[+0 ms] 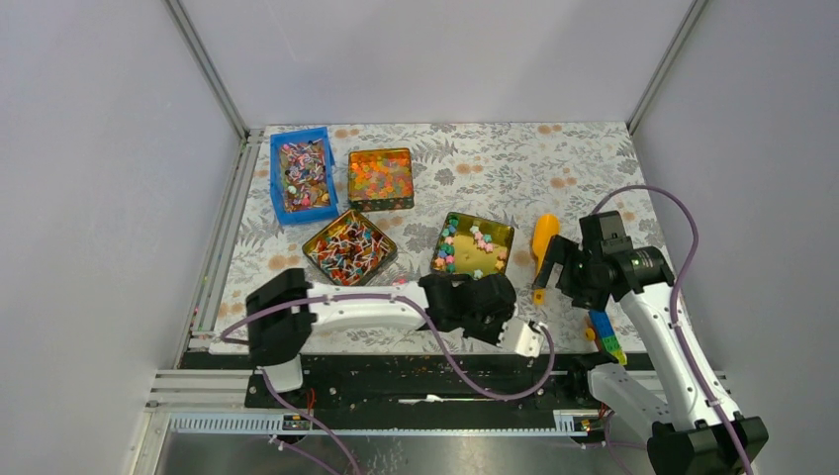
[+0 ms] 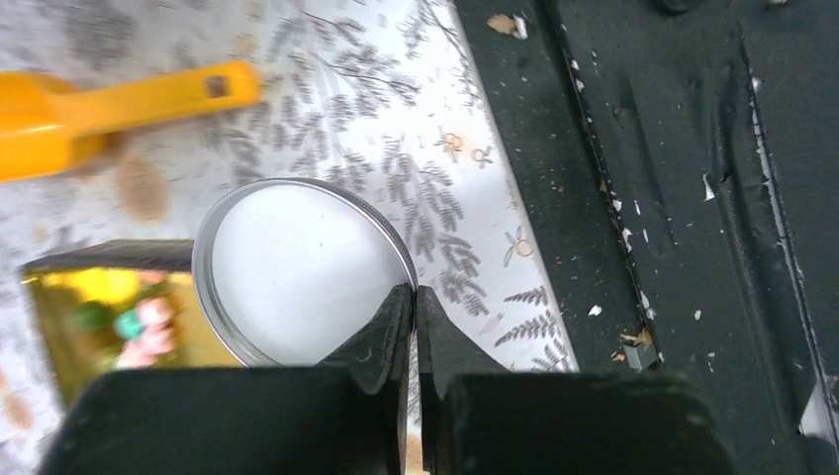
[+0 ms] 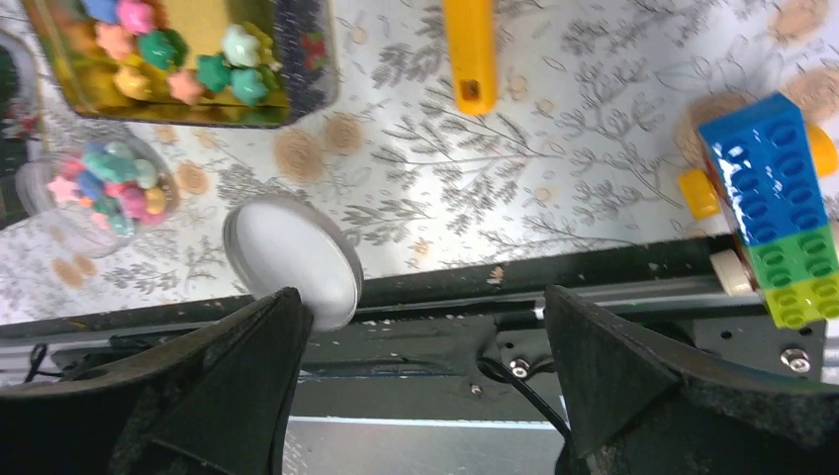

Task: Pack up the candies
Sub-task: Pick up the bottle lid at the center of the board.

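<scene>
Along the near edge of the table (image 1: 495, 158), about 6 o'clock in the top view, the left hand (image 2: 414, 297) pinches the rim of a round white lid (image 2: 297, 267), its fingers almost together. Candies (image 1: 482, 240) lie in a gold tin (image 1: 498, 229) at 11 o'clock from that hand. In the right wrist view more fill a small clear jar (image 3: 99, 183) at 10 o'clock from the lid. The right hand (image 3: 420, 297) hangs wide and holds nothing, with an orange scoop (image 3: 470, 49) at its 12 o'clock.
</scene>
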Tool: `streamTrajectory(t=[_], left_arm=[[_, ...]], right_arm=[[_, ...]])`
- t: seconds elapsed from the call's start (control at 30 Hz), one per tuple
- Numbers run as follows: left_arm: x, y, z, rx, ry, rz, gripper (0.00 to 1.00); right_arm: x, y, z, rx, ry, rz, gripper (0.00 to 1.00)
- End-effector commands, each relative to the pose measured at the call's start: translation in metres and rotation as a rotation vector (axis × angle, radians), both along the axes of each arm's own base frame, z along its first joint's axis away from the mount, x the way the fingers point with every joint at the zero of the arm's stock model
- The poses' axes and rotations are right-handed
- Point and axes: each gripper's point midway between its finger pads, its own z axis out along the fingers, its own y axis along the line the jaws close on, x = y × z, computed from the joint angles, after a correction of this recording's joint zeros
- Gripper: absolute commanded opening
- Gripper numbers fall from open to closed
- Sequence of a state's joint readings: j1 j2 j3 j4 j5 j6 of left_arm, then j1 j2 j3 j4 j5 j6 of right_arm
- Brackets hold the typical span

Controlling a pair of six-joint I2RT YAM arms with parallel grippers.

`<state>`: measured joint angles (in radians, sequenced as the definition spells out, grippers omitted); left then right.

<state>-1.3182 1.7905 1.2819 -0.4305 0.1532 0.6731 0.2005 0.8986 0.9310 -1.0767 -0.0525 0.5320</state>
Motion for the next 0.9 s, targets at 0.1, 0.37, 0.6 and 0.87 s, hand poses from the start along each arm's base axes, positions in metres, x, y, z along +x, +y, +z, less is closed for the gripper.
streamTrajectory(t=[0.1, 0.37, 0.6, 0.87], left_arm=[[0.018, 0.019, 0.079, -0.185, -0.100, 0.103, 0.00], [0.041, 0.067, 0.107, -0.310, -0.061, 0.335, 0.00], [0.068, 0.115, 0.145, -0.558, 0.019, 0.577, 0.00], [0.090, 0.147, 0.164, -0.864, 0.210, 0.799, 0.00]], right_arm=[[0.049, 0.036, 0.041, 0.169, -0.129, 0.063, 1.00], [0.098, 0.075, 0.054, 0.336, -0.133, 0.108, 1.00], [0.125, 0.103, 0.061, 0.386, -0.127, 0.178, 0.99], [0.130, 0.162, 0.062, 0.461, -0.093, 0.297, 0.99]])
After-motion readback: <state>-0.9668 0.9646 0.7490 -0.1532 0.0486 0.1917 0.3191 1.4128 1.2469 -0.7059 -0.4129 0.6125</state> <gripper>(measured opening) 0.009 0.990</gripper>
